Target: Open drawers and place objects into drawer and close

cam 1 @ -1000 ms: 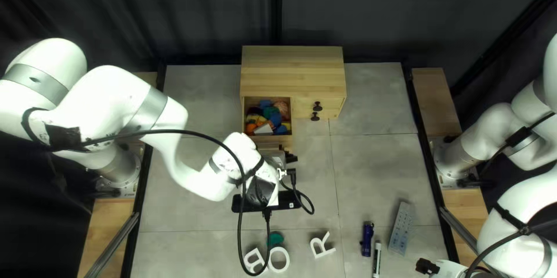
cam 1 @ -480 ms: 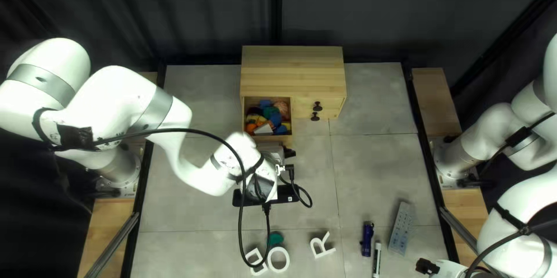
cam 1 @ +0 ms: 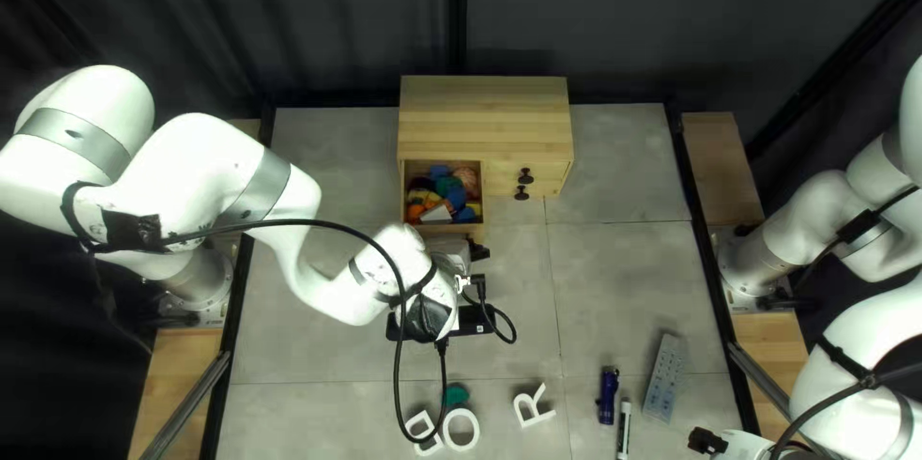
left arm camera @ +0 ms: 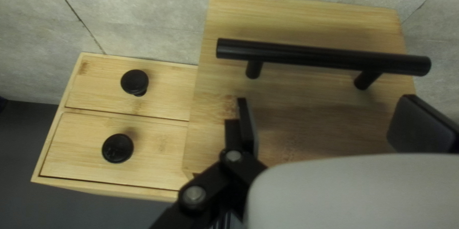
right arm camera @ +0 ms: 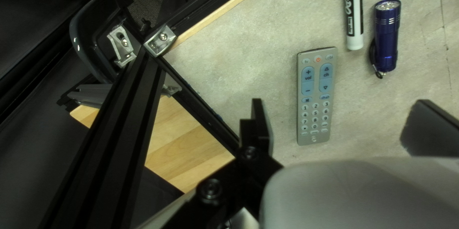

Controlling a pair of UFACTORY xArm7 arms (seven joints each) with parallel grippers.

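Note:
My left gripper is in front of the pulled-out drawer of the wooden cabinet; colourful balls and blocks lie inside. In the left wrist view the left gripper is open, its fingers apart before the drawer front, with the black bar handle ahead and not between them. At the bottom right of the top left view is my right gripper. In the right wrist view the right gripper stands open above the table, the grey remote ahead.
Two small closed drawers with black knobs adjoin the big drawer. A blue flashlight, a marker, white letters and a green piece lie on the near table. My left arm's cable hangs above the letters.
My left arm has shifted slightly toward the cabinet, and its hanging cable has moved a little. The drawer and my right arm look unchanged.

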